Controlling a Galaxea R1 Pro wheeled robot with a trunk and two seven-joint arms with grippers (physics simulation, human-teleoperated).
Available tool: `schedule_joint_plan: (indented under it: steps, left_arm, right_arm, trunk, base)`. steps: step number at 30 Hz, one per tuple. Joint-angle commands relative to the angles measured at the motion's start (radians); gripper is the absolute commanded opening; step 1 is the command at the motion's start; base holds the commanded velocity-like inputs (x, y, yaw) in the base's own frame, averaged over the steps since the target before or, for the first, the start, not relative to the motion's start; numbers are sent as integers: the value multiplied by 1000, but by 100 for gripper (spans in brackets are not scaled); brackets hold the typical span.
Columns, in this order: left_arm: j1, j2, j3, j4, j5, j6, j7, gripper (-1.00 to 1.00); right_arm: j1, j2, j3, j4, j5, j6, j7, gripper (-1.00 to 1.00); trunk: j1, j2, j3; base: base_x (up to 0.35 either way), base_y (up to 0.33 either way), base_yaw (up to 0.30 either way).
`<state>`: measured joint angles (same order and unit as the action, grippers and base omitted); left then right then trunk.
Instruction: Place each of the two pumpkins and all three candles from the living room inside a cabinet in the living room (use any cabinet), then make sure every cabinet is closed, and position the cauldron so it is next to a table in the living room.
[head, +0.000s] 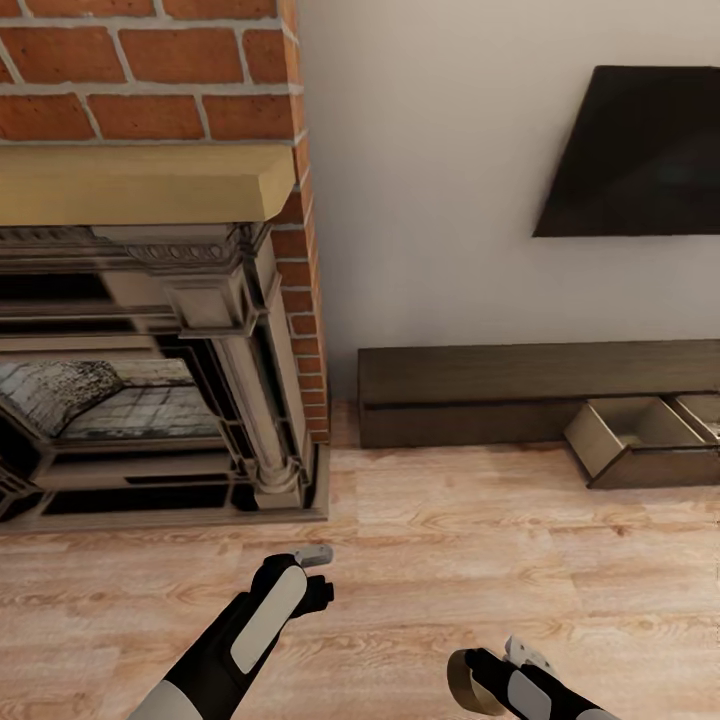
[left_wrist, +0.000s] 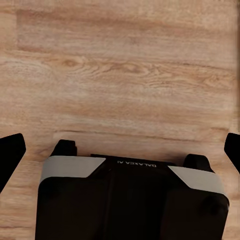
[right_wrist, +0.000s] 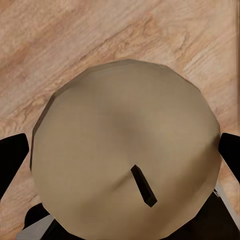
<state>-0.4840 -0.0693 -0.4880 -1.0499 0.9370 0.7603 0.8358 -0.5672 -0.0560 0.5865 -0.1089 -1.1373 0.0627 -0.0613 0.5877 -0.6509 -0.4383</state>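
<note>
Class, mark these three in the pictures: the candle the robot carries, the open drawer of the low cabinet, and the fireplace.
candle (right_wrist: 125, 150): right wrist view, on its flat top.
open drawer (head: 640, 445): head view, on its inside.
fireplace (head: 230, 330): head view, on its carved surround.

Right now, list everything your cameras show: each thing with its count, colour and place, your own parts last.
Red brick fireplace with a carved grey surround: one, upper left, against the wall.
Pale yellow mantel shelf: one, across the brickwork.
Flat black wall screen: one, upper right on the white wall.
Long low dark brown wooden cabinet: one, along the wall right of the fireplace.
Cabinet drawer with a light lining: one, pulled open at the right end.
Light wooden plank floor: fills the foreground.
Short tan-brown cylinder candle with a dark wick: one, held in the right tool.
Left tool: one, black and grey, open over the floor.
Right tool: one, shut on the candle, lower right.
</note>
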Motion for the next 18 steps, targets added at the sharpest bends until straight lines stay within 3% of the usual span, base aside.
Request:
schedule_joint_plan:
  steps: [1,18]
  left_arm:
    - [-1,0,-1,-3,10,1,11,100]
    - [-1,0,-1,-5,10,1,8,100]
  right_arm:
    - [0,-1,7,-3,-6,5,-6,-100]
    - [0,-1,7,-3,-6,4,-6,-100]
  trunk:
    - [0,-1,-2]
    - [0,-1,-17]
  base:
    - [21,-18,-209]
    - [2,-2,-232]
